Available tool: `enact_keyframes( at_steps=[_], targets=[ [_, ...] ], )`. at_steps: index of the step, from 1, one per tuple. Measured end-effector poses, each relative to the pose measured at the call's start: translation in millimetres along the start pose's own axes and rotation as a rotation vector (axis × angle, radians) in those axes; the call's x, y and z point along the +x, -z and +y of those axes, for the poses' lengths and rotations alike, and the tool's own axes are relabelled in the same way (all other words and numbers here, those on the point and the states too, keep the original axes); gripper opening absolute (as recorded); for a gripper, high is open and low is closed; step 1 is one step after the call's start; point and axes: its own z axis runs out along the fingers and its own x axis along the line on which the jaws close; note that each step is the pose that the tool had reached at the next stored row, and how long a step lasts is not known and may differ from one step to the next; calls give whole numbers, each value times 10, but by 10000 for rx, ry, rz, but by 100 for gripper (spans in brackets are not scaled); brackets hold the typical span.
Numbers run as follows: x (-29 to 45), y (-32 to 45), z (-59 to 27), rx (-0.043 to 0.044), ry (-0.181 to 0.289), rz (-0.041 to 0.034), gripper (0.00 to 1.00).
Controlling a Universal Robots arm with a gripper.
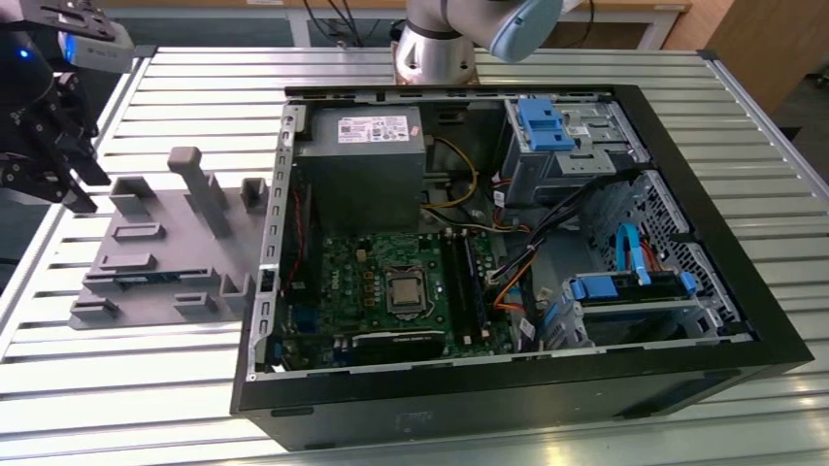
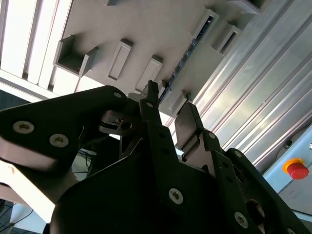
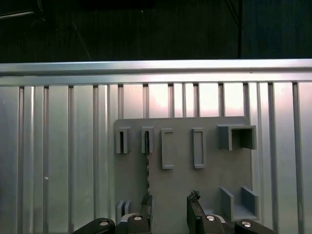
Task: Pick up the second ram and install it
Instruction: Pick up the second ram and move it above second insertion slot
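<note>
The second ram (image 3: 146,165) is a thin dark strip standing on edge in a slot of the grey fixture (image 3: 209,170). In the exterior view the ram (image 1: 146,277) lies along the fixture's (image 1: 155,243) near side, at that view's left. My gripper (image 1: 72,180) hangs above the table's left edge, raised over the fixture and apart from the ram. In the first wrist view my gripper (image 3: 170,209) is open, with one finger over the strip's line. The second wrist view shows the fingers (image 2: 151,100) spread above the ram (image 2: 187,48), nothing between them.
An open black computer case (image 1: 725,320) lies on the slatted metal table (image 1: 169,87), with the green motherboard (image 1: 376,282) and its black memory slots (image 1: 463,277) inside. The arm's base (image 1: 434,49) stands behind the case. A red button (image 2: 296,169) sits beyond the table edge.
</note>
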Motion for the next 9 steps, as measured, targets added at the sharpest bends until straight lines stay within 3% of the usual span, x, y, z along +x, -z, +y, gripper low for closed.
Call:
enact_keyframes(
  at_steps=[9],
  targets=[
    [11,-57,-1,-2,-7,15,41]
  ],
)
